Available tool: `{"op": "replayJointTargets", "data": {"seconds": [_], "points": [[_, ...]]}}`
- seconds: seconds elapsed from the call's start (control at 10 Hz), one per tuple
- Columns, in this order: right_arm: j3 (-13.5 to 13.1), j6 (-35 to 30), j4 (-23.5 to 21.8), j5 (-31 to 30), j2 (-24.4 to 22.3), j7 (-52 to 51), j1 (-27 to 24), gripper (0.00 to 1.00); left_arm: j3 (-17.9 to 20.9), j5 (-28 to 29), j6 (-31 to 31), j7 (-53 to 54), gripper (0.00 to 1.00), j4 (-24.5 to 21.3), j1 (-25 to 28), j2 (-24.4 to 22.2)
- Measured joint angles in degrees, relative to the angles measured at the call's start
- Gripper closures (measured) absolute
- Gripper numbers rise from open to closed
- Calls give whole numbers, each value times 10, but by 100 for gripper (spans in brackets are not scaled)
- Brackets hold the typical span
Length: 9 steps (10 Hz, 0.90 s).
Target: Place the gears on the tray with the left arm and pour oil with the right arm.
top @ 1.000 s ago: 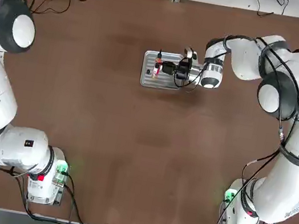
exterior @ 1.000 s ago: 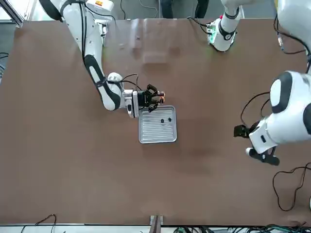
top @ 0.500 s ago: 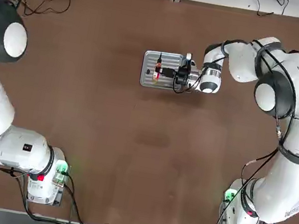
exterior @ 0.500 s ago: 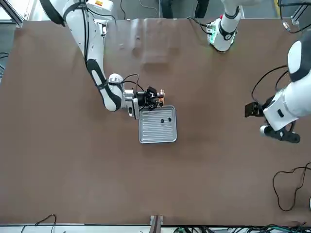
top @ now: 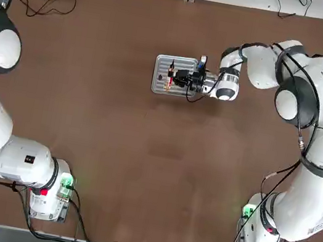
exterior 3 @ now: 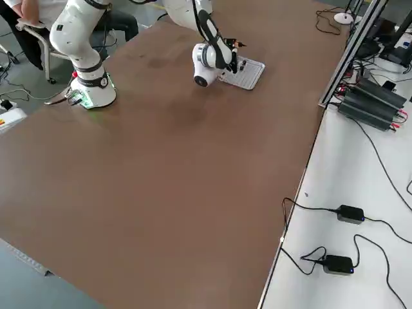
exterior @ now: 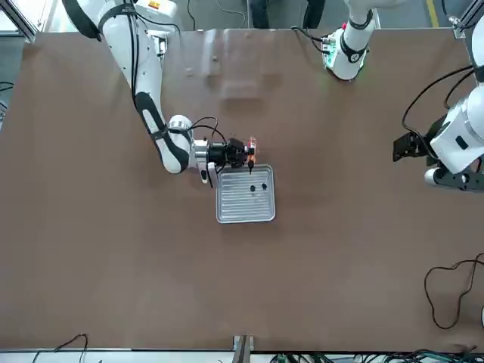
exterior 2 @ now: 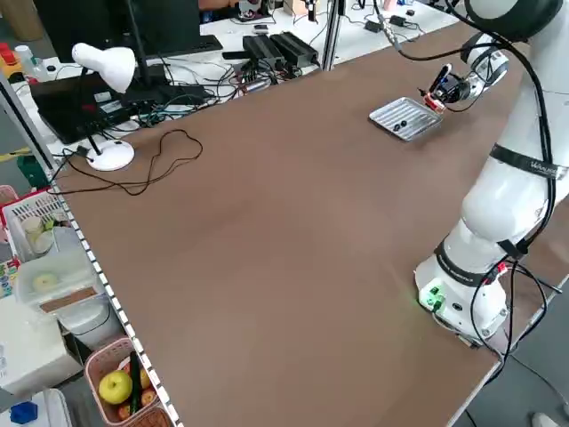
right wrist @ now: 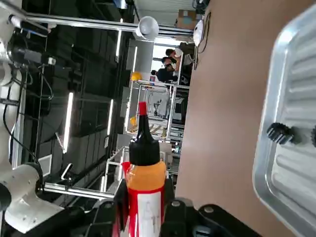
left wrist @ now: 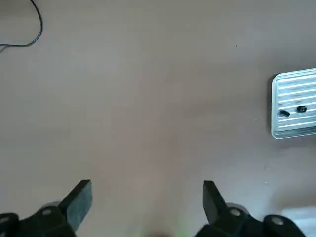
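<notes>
While the right tool (right wrist: 145,212) grips the oil bottle (right wrist: 146,185) by the tray (exterior: 246,194), 2 gears (right wrist: 280,133) on it, open left tool (left wrist: 148,212) over the desk (left wrist: 163,123).

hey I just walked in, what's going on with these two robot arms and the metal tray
The right gripper is at the tray, gripping a small oil bottle with a red tip. Two dark gears already lie on the ribbed tray. The left gripper is open and holds nothing, hovering over the table away from the tray. So the gears are placed and the oil is in hand; whether any has been poured, I can't tell.
</notes>
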Motion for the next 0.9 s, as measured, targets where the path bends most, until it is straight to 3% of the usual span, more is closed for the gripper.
{"op": "replayJointTargets", "data": {"seconds": [0.5, 0.9], "points": [[3, 41, 3, 0, 0, 161, -3, 69, -3, 0, -2, -34, 1, 0, -10, -3], [23, 79, 6, 0, 0, 244, -3, 69, 1, 0, -4, -22, 1, -6, -6, -7]]}}
